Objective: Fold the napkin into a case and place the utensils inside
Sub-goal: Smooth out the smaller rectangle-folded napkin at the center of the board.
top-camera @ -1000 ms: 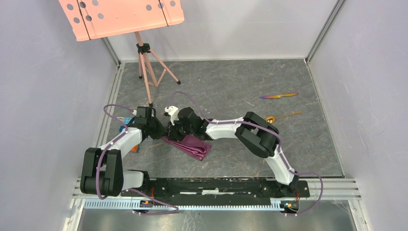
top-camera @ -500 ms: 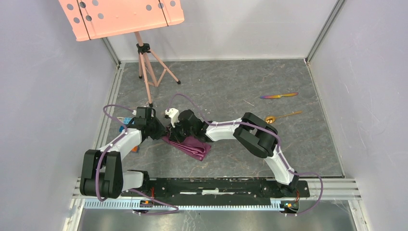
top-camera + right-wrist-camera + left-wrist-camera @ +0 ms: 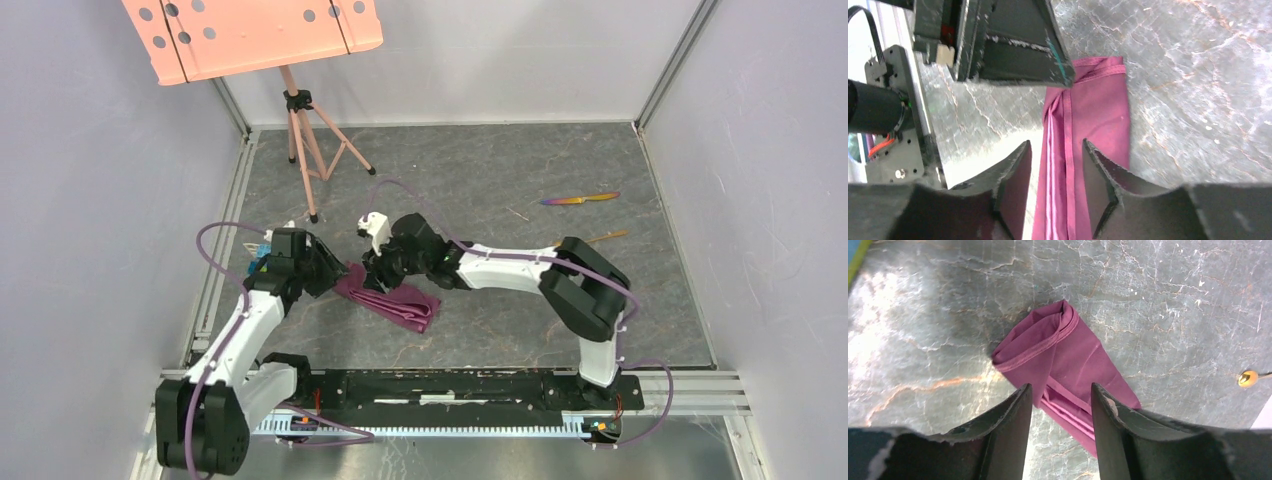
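Left wrist, napkin (image 3: 1068, 355) just ahead of left pincer (image 3: 1061, 388) (jaws apart)

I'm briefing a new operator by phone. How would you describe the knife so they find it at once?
Look at the grey marbled table, far right part, beyond the right arm. The knife lies flat there; its rainbow sheen sets it apart from the gold spoon just nearer.

Hidden behind right arm (image 3: 588, 292) from above: bowl of gold spoon (image 3: 606, 237). Cut off at 3 o'clock in left wrist view: its handle. Cropped at 6 o'clock in right wrist view: napkin (image 3: 1093, 125).
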Controlling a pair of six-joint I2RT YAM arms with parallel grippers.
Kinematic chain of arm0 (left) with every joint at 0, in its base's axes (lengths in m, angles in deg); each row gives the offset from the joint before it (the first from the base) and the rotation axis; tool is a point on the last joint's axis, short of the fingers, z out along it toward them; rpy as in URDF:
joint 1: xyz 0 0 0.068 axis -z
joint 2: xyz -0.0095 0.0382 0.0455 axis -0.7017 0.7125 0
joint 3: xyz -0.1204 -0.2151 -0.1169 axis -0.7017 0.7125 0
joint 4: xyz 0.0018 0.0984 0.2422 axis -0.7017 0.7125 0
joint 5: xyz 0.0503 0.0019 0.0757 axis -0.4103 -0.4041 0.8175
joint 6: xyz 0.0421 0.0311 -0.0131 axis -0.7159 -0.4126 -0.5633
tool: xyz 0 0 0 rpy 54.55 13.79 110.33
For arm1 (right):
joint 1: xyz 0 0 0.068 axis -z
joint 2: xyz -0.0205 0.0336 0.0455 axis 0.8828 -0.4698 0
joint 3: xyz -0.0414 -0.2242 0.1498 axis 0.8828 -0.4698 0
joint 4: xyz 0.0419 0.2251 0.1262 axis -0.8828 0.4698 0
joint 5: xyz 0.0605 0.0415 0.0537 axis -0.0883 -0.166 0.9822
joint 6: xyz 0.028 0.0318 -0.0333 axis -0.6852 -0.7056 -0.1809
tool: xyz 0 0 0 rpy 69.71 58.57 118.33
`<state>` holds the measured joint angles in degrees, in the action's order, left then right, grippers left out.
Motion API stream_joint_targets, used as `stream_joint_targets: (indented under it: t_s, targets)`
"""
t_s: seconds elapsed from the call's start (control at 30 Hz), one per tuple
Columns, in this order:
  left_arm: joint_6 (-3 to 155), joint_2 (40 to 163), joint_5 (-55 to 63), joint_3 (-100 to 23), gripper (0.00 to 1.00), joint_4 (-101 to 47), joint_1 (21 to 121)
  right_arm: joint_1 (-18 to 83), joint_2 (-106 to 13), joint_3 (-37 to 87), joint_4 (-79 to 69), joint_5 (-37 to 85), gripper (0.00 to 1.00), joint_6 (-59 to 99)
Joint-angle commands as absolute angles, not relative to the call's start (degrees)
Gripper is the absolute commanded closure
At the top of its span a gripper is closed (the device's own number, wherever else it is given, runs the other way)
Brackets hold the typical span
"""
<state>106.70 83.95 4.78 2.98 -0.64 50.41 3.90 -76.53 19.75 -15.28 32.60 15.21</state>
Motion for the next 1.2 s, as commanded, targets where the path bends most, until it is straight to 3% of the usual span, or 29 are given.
stream_joint_targets:
  t_s: [0.0,0.13,0.3,0.5,0.67,0.73,0.77,0.8,0.97,1.17]
  targets:
    - [112.17,77.36,9.16,4.50,0.42,6.95,51.10,4.33,-70.95,15.37,-12.50,35.04,0.47,23.21]
    - [114.54,74.01,10.44,4.39,0.38,10.95,51.16,3.02,-67.96,12.67,-10.56,31.51,0.34,31.81]
    - [113.85,73.88,9.85,2.61,0.38,11.69,51.16,-0.26,-65.38,11.10,-8.19,23.21,0.26,38.26]
    - [113.94,78.03,4.24,1.72,0.41,10.35,52.47,-1.39,-63.22,9.88,-4.97,18.70,0.31,33.51]
    - [121.00,78.12,3.69,3.34,0.36,10.14,57.81,-1.34,-59.26,2.03,-11.31,22.45,0.27,32.10]
    - [124.99,77.79,4.57,4.79,0.31,7.61,61.55,-1.37,-58.43,-0.45,-12.91,22.46,0.27,33.00]
    - [126.53,78.08,4.49,5.54,0.09,5.03,63.42,-1.38,-57.92,-1.81,-14.16,22.53,0.27,33.21]
    - [127.65,79.05,4.45,5.89,0.06,2.93,65.70,-1.39,-57.44,-3.08,-15.54,22.54,0.27,33.47]
    - [131.19,85.59,4.88,5.74,0.06,-4.32,71.53,-1.39,-54.66,-7.30,-19.82,22.66,0.35,34.70]
    - [135.44,88.41,6.57,6.38,0.20,-7.25,75.46,-1.39,-54.84,-12.31,-26.56,25.50,0.50,35.02]
